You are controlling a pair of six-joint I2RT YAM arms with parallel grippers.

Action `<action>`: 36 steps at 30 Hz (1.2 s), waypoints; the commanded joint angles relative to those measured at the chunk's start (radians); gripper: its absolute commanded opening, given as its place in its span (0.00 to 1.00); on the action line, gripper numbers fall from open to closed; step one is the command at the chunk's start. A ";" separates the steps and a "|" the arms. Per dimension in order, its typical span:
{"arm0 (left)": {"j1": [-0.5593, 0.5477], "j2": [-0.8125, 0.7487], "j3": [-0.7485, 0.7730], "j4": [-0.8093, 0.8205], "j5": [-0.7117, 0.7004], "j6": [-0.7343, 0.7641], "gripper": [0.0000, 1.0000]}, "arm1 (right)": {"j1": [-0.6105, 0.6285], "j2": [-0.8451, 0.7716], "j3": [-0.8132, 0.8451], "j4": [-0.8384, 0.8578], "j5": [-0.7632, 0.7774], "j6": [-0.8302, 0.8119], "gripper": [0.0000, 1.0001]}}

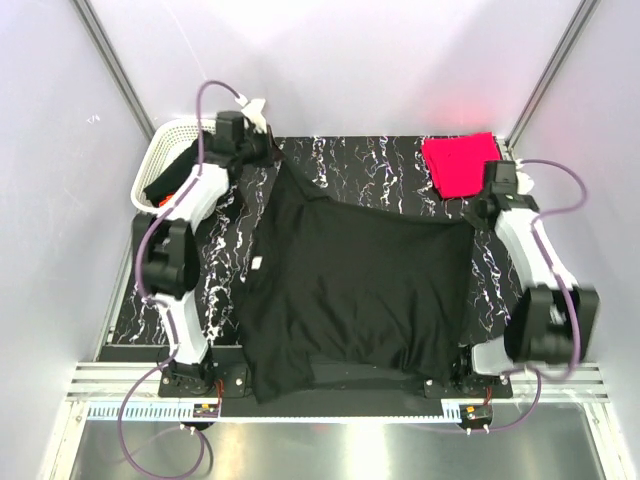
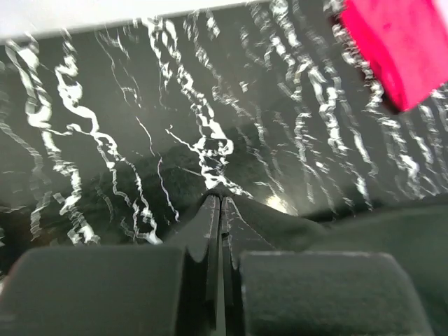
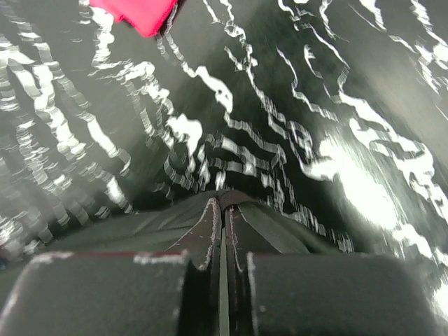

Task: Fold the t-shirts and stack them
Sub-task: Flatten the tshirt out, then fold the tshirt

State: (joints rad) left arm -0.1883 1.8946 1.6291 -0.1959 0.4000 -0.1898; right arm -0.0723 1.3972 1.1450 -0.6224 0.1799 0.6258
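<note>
Spanning most of the marbled table (image 1: 380,160): one black t-shirt (image 1: 350,290), large, laid open, near edge draped between the arm bases. Far edge pulled taut, running left to right between two holds. At one end, the left gripper (image 2: 218,210), jaws pinched tight on a cloth corner, the farther hold. At the other, the right gripper (image 3: 221,210), likewise clamped on cloth (set nearer, so the edge slants). The shirt's body lies base-ward of both. Folded pinkish-red t-shirt (image 1: 460,165): far right corner, just beyond the right gripper. White basket (image 1: 160,160): far left.
</note>
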 commanded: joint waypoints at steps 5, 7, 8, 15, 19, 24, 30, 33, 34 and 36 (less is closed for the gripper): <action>0.007 0.239 0.144 0.239 0.059 -0.094 0.00 | -0.018 0.307 0.120 0.252 0.027 -0.106 0.00; 0.007 0.264 0.170 0.245 0.053 -0.105 0.00 | -0.026 0.348 0.156 0.256 0.023 -0.113 0.00; 0.007 0.271 0.178 0.239 0.051 -0.108 0.00 | -0.029 0.377 0.165 0.256 0.010 -0.115 0.00; 0.015 0.217 0.152 0.136 0.020 -0.137 0.00 | -0.049 0.430 0.225 0.244 -0.037 -0.132 0.00; 0.021 0.123 0.046 0.084 0.007 -0.183 0.00 | -0.049 0.402 0.231 0.185 -0.069 -0.115 0.00; 0.029 -0.043 -0.110 -0.017 0.008 -0.256 0.00 | -0.049 0.332 0.201 0.064 -0.108 -0.089 0.00; 0.032 -0.210 -0.248 -0.085 -0.004 -0.315 0.00 | -0.049 0.234 0.156 -0.068 -0.111 -0.080 0.00; 0.033 -0.284 -0.313 -0.124 -0.007 -0.310 0.00 | -0.049 0.166 0.079 -0.082 -0.137 -0.077 0.00; 0.033 -0.305 -0.331 -0.135 -0.012 -0.307 0.00 | -0.049 0.154 0.065 -0.083 -0.151 -0.077 0.00; 0.035 -0.342 -0.394 -0.154 -0.012 -0.301 0.00 | -0.049 0.119 0.038 -0.099 -0.175 -0.078 0.00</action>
State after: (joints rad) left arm -0.1623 1.6211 1.2995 -0.3061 0.4072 -0.4831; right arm -0.1192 1.5753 1.2221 -0.6662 0.0521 0.5400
